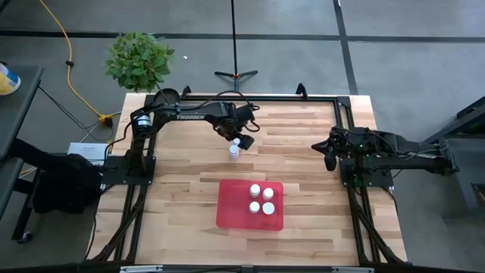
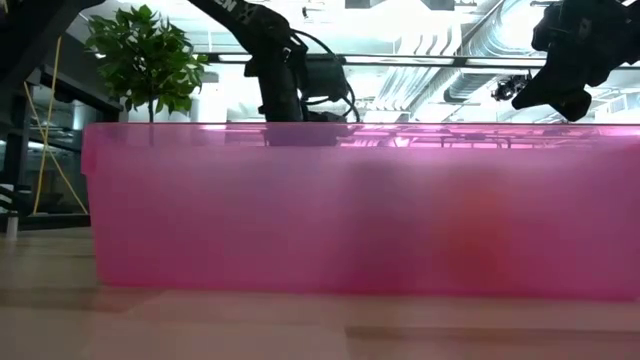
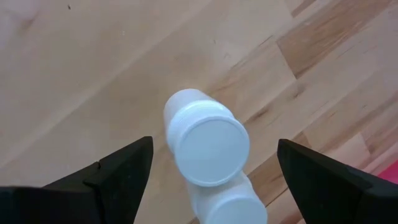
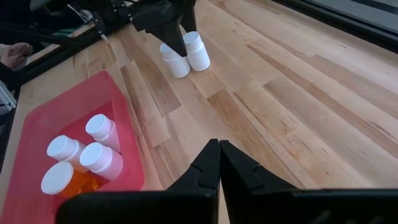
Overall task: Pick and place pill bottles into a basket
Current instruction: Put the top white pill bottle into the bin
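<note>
Two white pill bottles stand upright, side by side, on the wood in the far middle of the table: one (image 3: 210, 149) and, right by it, the other (image 3: 229, 202); both also show in the right wrist view (image 4: 186, 55). My left gripper (image 3: 214, 142) hangs open just above them, pointing steeply down. One finger stands on each side of the first bottle's cap, clear of it. The basket, a red tray (image 1: 231, 208), lies near the front middle with several white-capped bottles (image 4: 93, 149) standing in it. My right gripper (image 4: 217, 152) waits shut at the table's right side.
Bare wood (image 1: 197, 171) lies between the two bottles and the tray. In the low view the tray's near wall (image 2: 350, 210) hides most of the table. A potted plant (image 1: 139, 59) and a tripod stand (image 1: 235, 73) are on the floor beyond the far edge.
</note>
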You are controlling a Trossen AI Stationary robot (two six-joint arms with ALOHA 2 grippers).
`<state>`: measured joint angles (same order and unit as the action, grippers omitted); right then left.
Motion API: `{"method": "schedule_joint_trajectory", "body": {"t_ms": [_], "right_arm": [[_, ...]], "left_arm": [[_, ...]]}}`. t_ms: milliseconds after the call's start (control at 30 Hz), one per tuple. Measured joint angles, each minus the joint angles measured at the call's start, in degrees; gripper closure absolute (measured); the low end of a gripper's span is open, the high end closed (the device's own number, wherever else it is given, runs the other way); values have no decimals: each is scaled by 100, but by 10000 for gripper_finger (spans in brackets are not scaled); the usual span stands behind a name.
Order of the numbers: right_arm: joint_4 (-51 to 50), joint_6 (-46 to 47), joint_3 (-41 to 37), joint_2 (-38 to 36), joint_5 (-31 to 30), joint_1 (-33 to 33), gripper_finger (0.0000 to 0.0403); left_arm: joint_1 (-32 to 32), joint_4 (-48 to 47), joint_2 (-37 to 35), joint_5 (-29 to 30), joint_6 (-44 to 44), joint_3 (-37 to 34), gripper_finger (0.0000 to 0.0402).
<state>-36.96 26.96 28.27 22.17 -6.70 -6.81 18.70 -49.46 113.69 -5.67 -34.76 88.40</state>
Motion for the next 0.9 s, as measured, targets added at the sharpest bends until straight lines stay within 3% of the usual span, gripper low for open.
{"method": "schedule_joint_trajectory", "body": {"t_ms": [167,467,900], "right_arm": [[-1,0,0,-2,0,0,403],[1,0,0,-2,0,0,403],[-1,0,0,-2,0,0,403]], "left_arm": [[0,3,0,2,1,0,45],[-11,46,87,-13,0,9,127],[2,290,149,-20,308,7,280]]}}
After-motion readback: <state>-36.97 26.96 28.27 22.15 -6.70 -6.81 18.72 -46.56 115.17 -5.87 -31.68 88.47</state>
